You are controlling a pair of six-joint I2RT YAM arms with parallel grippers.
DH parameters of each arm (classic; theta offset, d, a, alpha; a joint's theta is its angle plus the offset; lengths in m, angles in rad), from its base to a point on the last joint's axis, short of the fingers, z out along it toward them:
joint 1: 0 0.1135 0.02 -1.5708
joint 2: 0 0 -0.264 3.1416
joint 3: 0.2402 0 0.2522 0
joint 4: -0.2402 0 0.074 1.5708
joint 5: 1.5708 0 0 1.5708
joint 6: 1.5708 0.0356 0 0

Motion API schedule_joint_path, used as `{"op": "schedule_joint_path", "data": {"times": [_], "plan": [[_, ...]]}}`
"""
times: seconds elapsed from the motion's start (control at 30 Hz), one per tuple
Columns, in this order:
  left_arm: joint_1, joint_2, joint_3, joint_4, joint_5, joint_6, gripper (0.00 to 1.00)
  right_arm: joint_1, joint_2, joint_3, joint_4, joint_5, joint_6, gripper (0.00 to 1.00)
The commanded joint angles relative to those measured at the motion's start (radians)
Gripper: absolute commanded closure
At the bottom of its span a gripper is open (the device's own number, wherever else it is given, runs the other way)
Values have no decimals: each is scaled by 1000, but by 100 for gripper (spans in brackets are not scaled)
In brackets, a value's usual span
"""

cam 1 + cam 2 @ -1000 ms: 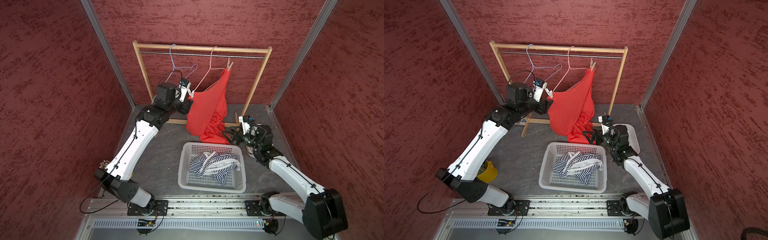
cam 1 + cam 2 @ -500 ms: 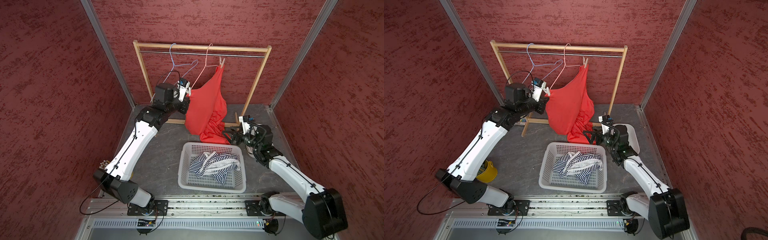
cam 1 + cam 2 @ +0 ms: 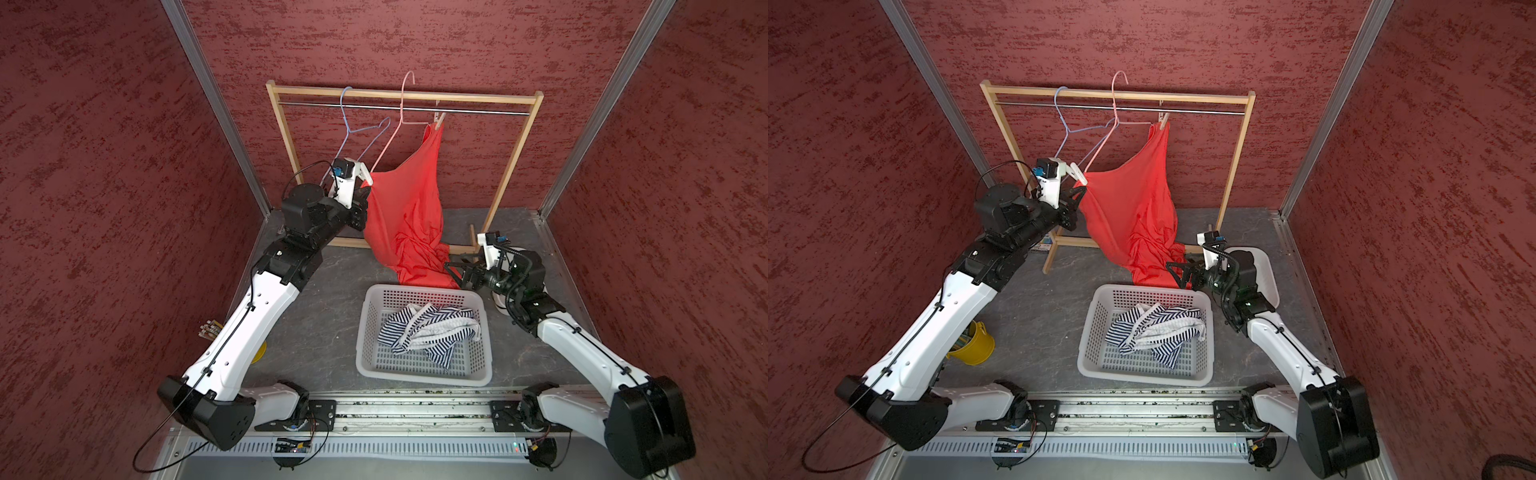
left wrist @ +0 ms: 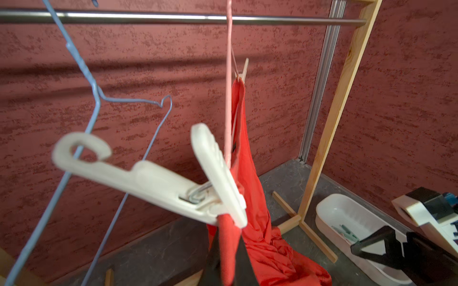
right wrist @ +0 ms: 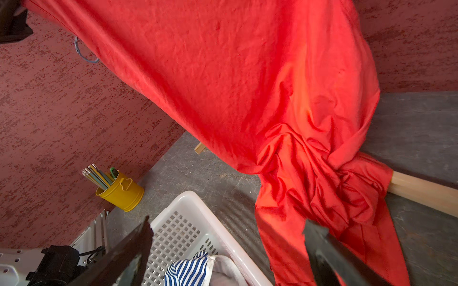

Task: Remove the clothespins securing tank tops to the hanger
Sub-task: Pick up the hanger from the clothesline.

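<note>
Left gripper (image 4: 228, 247) jaws tight on the orange-red tank top (image 4: 247, 183) beneath the white clothespin (image 4: 153, 178); right gripper (image 5: 226, 224) jaws wide apart.

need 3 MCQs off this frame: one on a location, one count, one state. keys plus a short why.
1. Where is the striped tank top?
A on the floor
B draped over the right arm
C in the white basket

2. How many hangers are on the rail?
A one
B two
C three

3. What state is the left tool in?
A shut on the orange-red tank top
B open, touching nothing
C shut on a beige peg

Key:
1 C, it lies crumpled inside the basket in both top views.
2 A, only a blue hanger hooks over it, the pink hanger's hook is lifted off, and no third one shows.
3 A, the left wrist view shows it pinched on the red strap just below the white clothespin.
</note>
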State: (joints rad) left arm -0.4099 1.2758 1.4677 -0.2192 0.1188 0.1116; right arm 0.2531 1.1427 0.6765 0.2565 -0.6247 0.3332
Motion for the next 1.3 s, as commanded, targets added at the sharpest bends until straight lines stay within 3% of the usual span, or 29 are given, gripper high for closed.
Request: {"op": "schedule_joint_path", "data": {"times": [0.0, 0.2, 0.47, 0.7, 0.97, 1.27], "plan": [[-4, -10, 18, 170, 8, 9, 100, -7, -1, -5, 16, 0, 7, 3], [-9, -32, 24, 134, -2, 29, 100, -7, -9, -10, 16, 6, 8, 2], [-17, -159, -41, -69, -2, 77, 100, -8, -31, 38, -38, 29, -32, 2], [-13, -314, -155, -154, 130, 79, 100, -7, -63, 86, -92, 40, -56, 2], [13, -497, -216, -136, 156, 29, 100, -8, -134, 83, -120, 49, -43, 1], [14, -576, -125, -89, 241, -35, 100, -7, -226, 67, -167, 69, -51, 1]]}}
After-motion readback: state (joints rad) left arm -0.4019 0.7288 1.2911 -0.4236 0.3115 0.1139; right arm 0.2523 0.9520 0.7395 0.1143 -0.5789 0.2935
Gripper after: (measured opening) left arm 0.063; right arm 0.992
